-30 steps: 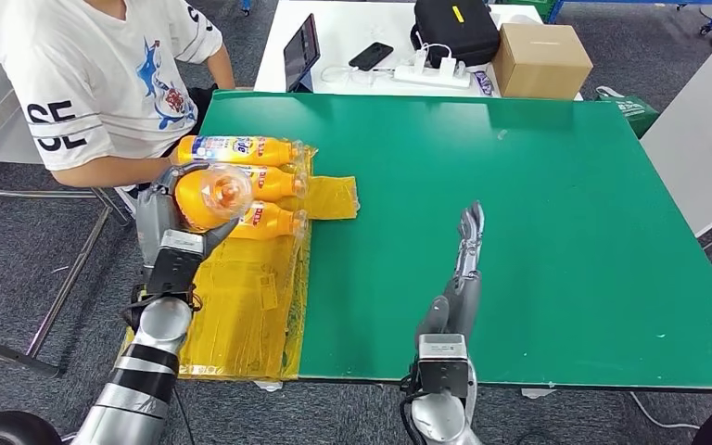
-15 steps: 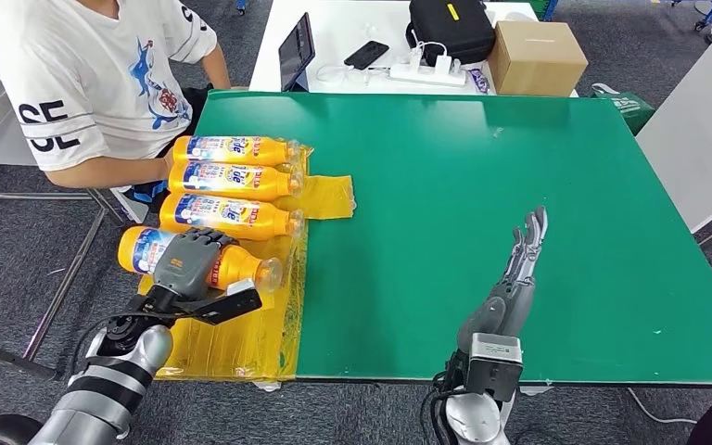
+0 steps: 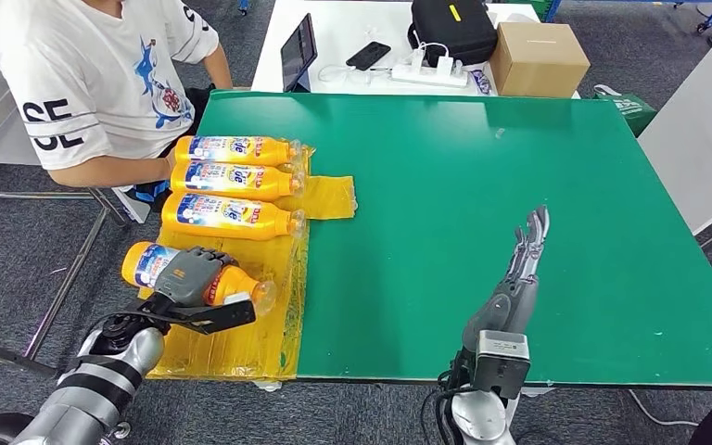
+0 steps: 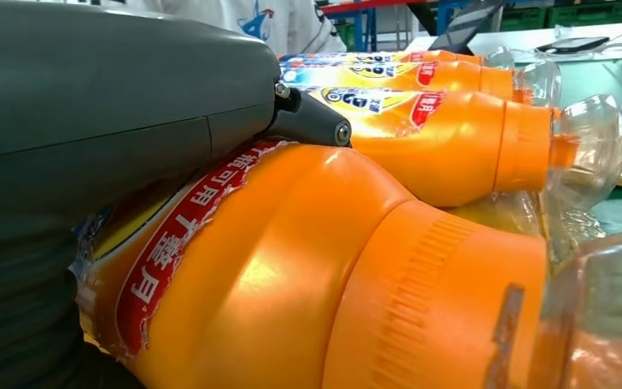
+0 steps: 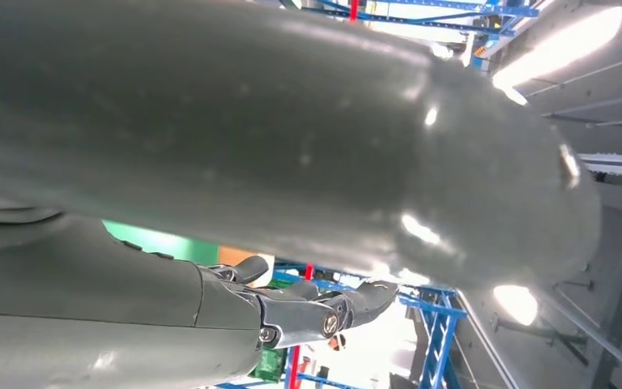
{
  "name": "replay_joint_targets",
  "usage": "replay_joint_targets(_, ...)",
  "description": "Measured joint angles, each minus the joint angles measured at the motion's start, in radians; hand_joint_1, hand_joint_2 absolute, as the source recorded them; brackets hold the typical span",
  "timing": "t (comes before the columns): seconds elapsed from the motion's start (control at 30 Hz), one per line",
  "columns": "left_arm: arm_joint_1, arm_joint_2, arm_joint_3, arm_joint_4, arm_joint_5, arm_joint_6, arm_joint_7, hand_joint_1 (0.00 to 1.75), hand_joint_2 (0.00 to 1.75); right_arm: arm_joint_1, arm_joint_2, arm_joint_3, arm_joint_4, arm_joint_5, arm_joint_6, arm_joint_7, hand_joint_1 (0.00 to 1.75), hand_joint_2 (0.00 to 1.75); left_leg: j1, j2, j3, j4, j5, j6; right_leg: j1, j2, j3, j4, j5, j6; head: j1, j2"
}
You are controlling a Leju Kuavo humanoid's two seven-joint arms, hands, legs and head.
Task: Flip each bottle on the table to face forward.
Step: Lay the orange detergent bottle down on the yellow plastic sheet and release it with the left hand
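Several orange bottles with blue-and-yellow labels lie on a yellow plastic sheet (image 3: 241, 338) at the left end of the green table (image 3: 482, 158). Three of them (image 3: 234, 180) form a row, clear caps pointing right. My left hand (image 3: 190, 275) grips a fourth bottle (image 3: 151, 263), which lies nearest me on the sheet with its cap to the right. Up close in the left wrist view, the held bottle (image 4: 316, 275) lies beside its neighbour (image 4: 453, 138). My right hand (image 3: 522, 264) hovers over the table's near right part, fingers (image 5: 324, 312) stretched out, holding nothing.
A person in a white T-shirt (image 3: 93, 74) sits at the table's far left corner, forearm close to the farthest bottle. Behind the green table a white table carries a tablet (image 3: 301, 48), a phone (image 3: 371, 56), a black bag (image 3: 450, 28) and a cardboard box (image 3: 540, 57).
My left hand has brought the bottle down from in front of the row and laid it on the sheet nearest me. My right hand has moved to the right.
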Motion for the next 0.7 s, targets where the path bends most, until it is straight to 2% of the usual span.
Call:
replay_joint_targets(0.27,-0.079,-0.033,-0.035,0.089,0.103,-0.075,-0.084,1.75,1.75,-0.025,0.014,-0.001,0.049,-0.001,0.052,0.0,0.0,0.0,0.0,-0.002,0.0,0.0,0.0,0.0,0.0,-0.002,0.001,0.0,0.0,0.0,0.0,0.0)
replay_joint_targets(0.57,-0.125,-0.06,-0.057,0.154,0.124,-0.087,-0.098,1.75,1.75,-0.037,0.022,-0.001,0.088,0.0,0.055,0.0,0.0,0.0,0.0,-0.003,0.0,0.0,0.001,0.0,0.0,-0.003,0.002,0.0,0.0,0.0,0.0,0.0)
replay_joint_targets(0.6,-0.127,-0.06,-0.058,0.158,0.124,-0.087,-0.099,1.59,1.75,-0.037,0.023,-0.001,0.091,0.0,0.055,0.0,0.0,0.0,0.0,-0.003,0.0,0.0,0.001,0.0,0.0,-0.003,0.002,0.0,0.0,0.0,0.0,0.0)
replay_joint_targets(0.63,-0.128,-0.061,-0.061,0.161,0.124,-0.086,-0.099,1.23,1.75,-0.037,0.023,-0.001,0.093,0.0,0.055,0.0,0.0,0.0,0.0,-0.003,0.0,0.0,0.001,0.001,0.0,-0.003,0.002,0.0,0.0,0.0,0.0,0.0)
replay_joint_targets(0.7,-0.131,-0.061,-0.064,0.166,0.125,-0.086,-0.099,0.36,1.75,-0.037,0.023,-0.001,0.098,0.0,0.055,0.0,0.0,0.0,0.0,-0.003,0.0,0.0,0.001,0.0,0.0,-0.003,0.002,0.0,0.0,0.0,0.0,0.0)
